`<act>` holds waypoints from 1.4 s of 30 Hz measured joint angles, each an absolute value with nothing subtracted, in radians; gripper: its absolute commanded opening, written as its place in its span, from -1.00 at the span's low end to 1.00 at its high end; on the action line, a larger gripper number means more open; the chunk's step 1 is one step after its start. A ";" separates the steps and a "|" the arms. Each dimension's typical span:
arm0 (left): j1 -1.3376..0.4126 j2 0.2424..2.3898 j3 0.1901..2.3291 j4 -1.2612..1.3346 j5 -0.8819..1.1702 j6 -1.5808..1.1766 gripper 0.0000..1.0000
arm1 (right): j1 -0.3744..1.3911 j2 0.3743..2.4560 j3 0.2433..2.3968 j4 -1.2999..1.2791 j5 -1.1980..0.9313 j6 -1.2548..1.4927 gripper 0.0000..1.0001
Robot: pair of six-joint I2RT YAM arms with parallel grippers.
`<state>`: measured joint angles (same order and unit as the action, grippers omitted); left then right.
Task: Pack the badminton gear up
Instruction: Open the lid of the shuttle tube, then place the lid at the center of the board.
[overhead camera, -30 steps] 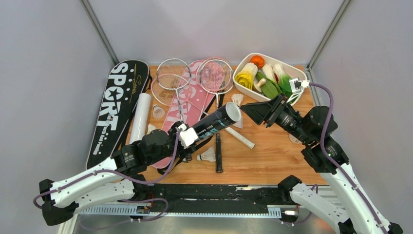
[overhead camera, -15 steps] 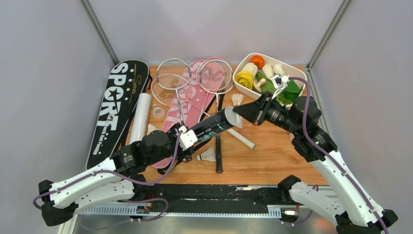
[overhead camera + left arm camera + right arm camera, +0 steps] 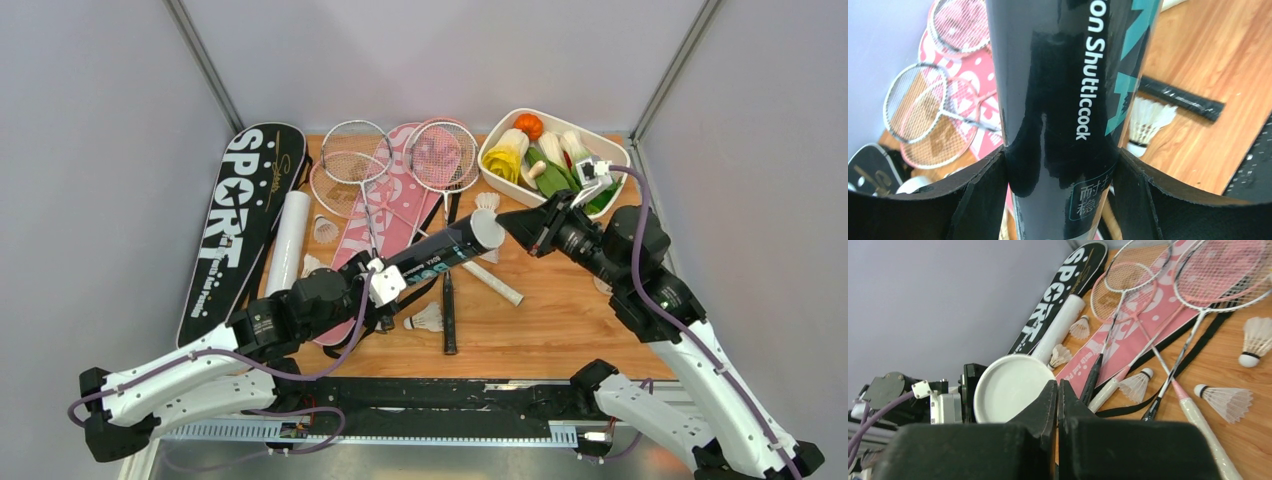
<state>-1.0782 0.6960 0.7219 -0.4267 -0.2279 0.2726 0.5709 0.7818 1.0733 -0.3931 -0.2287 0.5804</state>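
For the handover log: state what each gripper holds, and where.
Left gripper clamps the black shuttlecock tube around its body, near the bottom end. Right gripper is shut, holding nothing visible.

white bowl point(image 3: 600, 135) | toy vegetables point(image 3: 545, 160) inside | wooden table point(image 3: 560, 320) far right

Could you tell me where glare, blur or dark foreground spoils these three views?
Left wrist: room reflections streak the glossy black tube, the rackets behind look soft. Right wrist: the shut right gripper is a dark, blurry mass low in frame. Top: even light, sharp, soft shadows on the table.
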 measured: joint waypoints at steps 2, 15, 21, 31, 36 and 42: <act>-1.077 0.697 0.721 -0.442 -0.258 0.270 -1.00 | 0.569 0.776 1.090 -0.409 -0.179 0.581 -1.00; -1.072 0.688 0.706 -0.473 -0.315 0.272 -1.00 | 0.566 0.724 1.122 -0.381 0.148 0.573 -1.00; -1.072 0.617 0.680 -0.433 -0.394 0.266 -1.00 | 0.566 0.744 0.939 -0.409 0.396 0.561 -1.00; -1.072 0.466 0.643 -0.350 -0.562 0.267 -1.00 | 0.503 0.924 0.724 -0.426 0.575 0.567 -1.00; -1.072 0.404 0.620 -0.311 -0.639 0.270 -1.00 | 0.439 1.086 0.674 -0.390 0.580 0.586 -1.00; -1.072 0.344 0.593 -0.301 -0.676 0.272 -1.00 | 0.373 1.195 0.642 -0.320 0.577 0.593 -0.92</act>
<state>-1.0718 0.3443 0.5930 -0.3008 -0.6758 0.2718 0.3729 1.1946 0.6422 -0.3199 0.5774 0.5934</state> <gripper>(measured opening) 0.749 0.009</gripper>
